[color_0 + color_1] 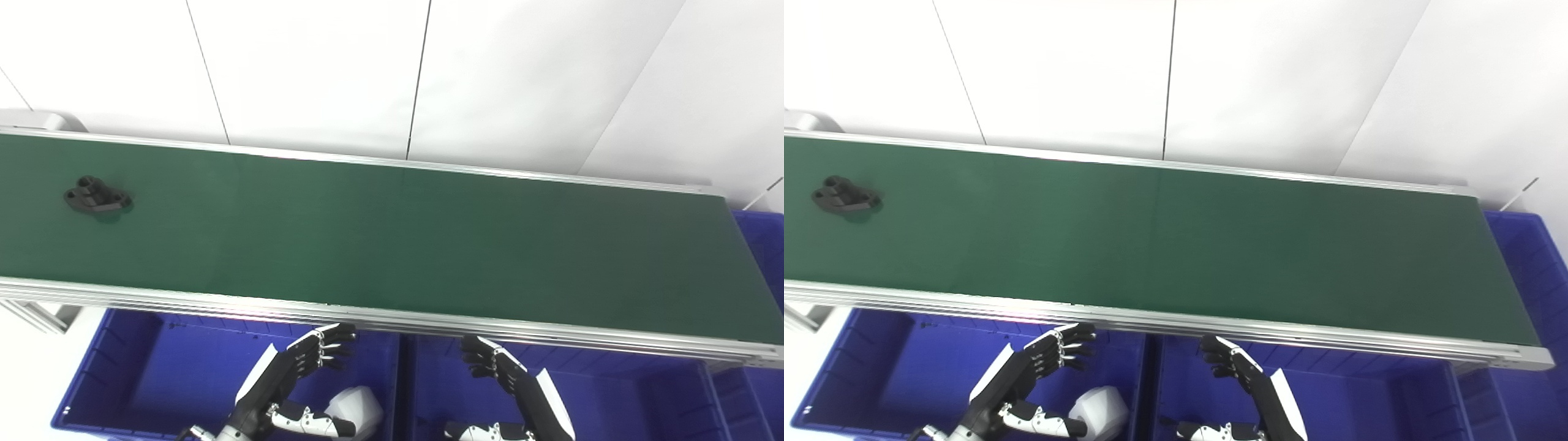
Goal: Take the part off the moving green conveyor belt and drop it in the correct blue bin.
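Part: a small black moulded part [97,195] with round holes in it, lying flat on the green belt near the far left end, well apart from both hands.
Conveyor belt: a long dark green conveyor belt [392,239] with silver rails, running across the whole view from left to right.
Left hand: the left hand [288,373] hangs over the left blue bin, just below the belt's near rail, fingers spread and lightly curled, holding nothing.
Right hand: the right hand [508,373] hangs over the middle blue bin, fingers apart, also empty.
Bins: the left blue bin [141,373] holds a white rounded object [358,407]; the middle blue bin [643,398] sits beside it; a third blue bin [762,245] stands at the belt's right end.
Background: a white panelled wall [392,67].
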{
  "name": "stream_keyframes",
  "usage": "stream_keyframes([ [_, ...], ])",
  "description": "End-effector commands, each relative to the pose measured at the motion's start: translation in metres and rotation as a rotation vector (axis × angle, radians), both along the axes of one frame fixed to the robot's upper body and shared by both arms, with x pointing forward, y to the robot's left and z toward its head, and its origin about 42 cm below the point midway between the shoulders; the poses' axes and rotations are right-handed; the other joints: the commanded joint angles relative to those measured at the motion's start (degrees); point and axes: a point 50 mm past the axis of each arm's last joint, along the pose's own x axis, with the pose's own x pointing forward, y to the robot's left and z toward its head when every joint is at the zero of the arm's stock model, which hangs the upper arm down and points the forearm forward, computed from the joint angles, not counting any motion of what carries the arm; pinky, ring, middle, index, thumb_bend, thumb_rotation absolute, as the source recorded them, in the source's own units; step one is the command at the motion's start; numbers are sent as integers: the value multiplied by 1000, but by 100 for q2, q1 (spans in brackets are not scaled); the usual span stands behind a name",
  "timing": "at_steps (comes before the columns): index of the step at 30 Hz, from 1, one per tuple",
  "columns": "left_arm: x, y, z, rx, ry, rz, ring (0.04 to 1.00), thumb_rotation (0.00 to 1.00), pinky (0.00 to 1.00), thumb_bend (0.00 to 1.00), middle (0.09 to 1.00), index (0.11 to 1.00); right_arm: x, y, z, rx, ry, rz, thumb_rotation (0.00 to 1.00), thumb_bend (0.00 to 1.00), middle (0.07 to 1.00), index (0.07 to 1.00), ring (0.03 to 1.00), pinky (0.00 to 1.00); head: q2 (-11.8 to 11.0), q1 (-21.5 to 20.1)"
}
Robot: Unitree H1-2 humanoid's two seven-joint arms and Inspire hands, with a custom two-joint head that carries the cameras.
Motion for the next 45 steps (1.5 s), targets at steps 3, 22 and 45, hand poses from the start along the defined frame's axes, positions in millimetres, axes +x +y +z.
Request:
stream_keyframes([
  [3, 6, -1, 8, -5, -61, -3, 744, 134, 658, 846, 813, 809, 3, -2, 4, 13, -12, -6, 226, 820, 800, 821, 775, 728, 2, 12],
  [22, 8, -1, 6, -7, -54, -7, 749, 148, 656, 850, 812, 806, 5, -1, 3, 1, -14, 7, 215, 827, 785, 811, 764, 718, -36, -35],
  [45, -1, 1, 4, -16, -38, -4, 767, 148, 672, 857, 815, 804, -2, -1, 3, 13, -10, 1, 194, 828, 792, 808, 773, 738, -146, 11],
])
